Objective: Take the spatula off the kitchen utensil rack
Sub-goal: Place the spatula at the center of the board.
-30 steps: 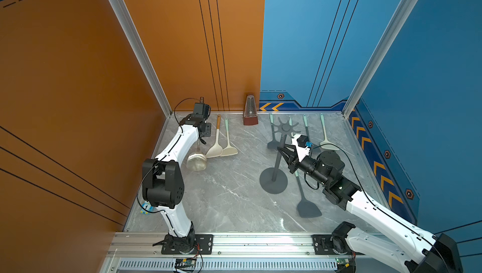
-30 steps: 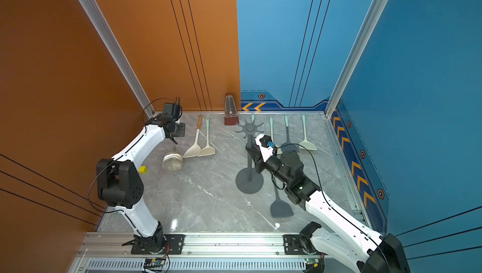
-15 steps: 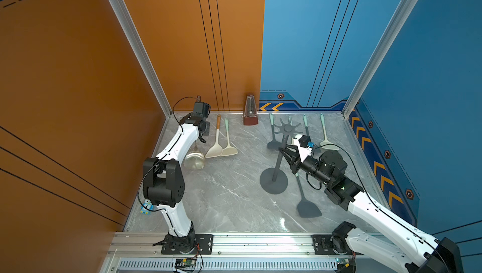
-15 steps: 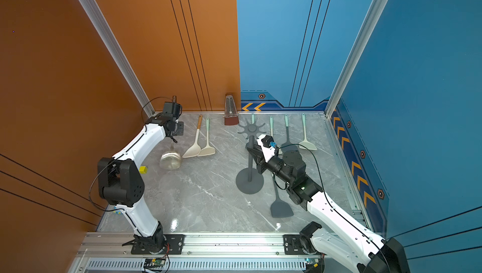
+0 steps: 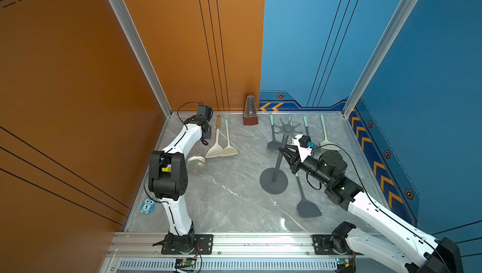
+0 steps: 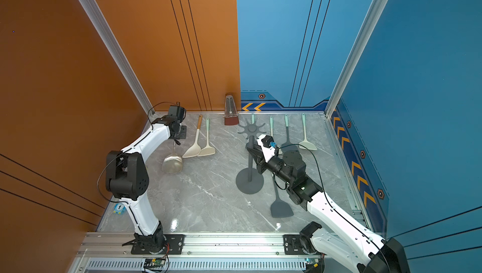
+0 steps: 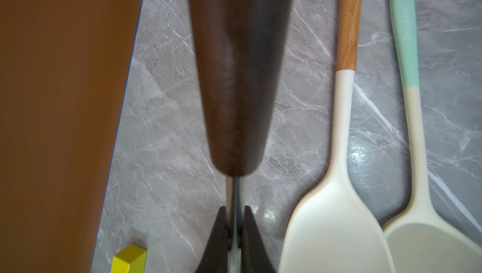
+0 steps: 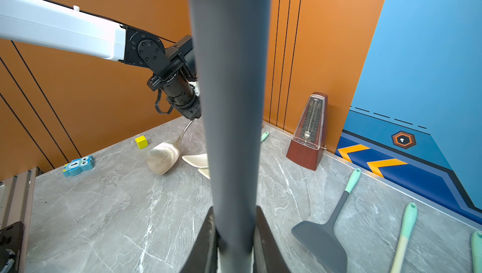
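Left gripper (image 7: pixel 234 211) clamps spatula (image 5: pixel 196 164) beside orange wall (image 5: pixel 104 102); right gripper (image 8: pixel 234 210) pinches kitchen utensil rack (image 5: pixel 277 166) pole; tabletop (image 5: pixel 229 193) between open.

Left arm (image 5: pixel 181 140): upper link upright off base, forearm stretched away from base. Wrist pitched down. left gripper (image 7: pixel 236 215) points downward, fingers (image 7: pixel 217 228) pinched tight on thin shank of steel spatula (image 5: pixel 196 164); dark wooden grip runs back past fingers toward wrist.

Right arm (image 5: pixel 378 214): forearm low, reaching inward, wrist near level. right gripper (image 8: pixel 236 223) clamped across pole of kitchen utensil rack (image 5: pixel 273 181), one finger each side, pole upright between jaws.
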{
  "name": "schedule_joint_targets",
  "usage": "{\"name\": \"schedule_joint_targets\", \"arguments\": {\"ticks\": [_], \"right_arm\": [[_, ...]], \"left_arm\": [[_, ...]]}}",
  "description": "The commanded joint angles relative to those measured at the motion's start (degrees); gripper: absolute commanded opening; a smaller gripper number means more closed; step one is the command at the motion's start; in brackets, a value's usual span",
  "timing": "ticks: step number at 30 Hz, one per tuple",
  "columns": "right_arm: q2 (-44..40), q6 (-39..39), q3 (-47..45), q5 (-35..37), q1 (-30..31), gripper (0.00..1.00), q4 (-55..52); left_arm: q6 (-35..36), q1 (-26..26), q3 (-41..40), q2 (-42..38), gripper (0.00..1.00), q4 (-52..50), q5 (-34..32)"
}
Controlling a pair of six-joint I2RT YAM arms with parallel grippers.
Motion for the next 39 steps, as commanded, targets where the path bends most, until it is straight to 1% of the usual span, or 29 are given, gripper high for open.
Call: {"name": "schedule_joint_targets", "arguments": {"ticks": [1, 8, 18, 22, 27, 31, 34, 39], "right_arm": [[1.2, 0.5, -3.1, 1.5, -1.0, 0.0, -10.3], [0.9, 0.6, -3.2, 1.4, -1.0, 0.0, -10.4], [-0.8, 0.7, -3.3, 1.8, -1.3, 0.0, -11.6], [-0.8, 0.8, -3.3, 1.6, -1.4, 0.0, -11.4], [-0.7, 0.7, -3.1, 1.4, -1.3, 0.0, -11.5], [-0.8, 0.6, -3.2, 1.3, -1.4, 0.0, -11.6], [-1.0, 0.6, -3.2, 1.2, -1.4, 0.0, -11.8], [-1.9, 0.7, -3.6, 1.4, -1.4, 0.0, -12.0]], "left_arm": [[-0.7, -0.7, 0.2, -0.2, 0.0, -0.9, -1.3], [-1.1, -1.2, 2.2, 1.4, 0.0, -2.6, -1.0], [-1.5, -1.2, 2.5, 1.4, 0.01, -3.4, -1.1], [-1.7, -0.9, 2.1, 1.0, 0.0, -3.9, 0.4], [-3.5, -1.2, 0.2, -0.9, 0.0, -5.3, 0.0], [-4.6, -2.6, -2.6, -4.2, 0.0, -5.2, 2.4], [-5.5, -4.0, -4.2, -6.2, 0.0, -5.3, 2.5], [-8.5, -6.1, -7.6, -9.5, 0.0, -5.3, 8.7]]}}
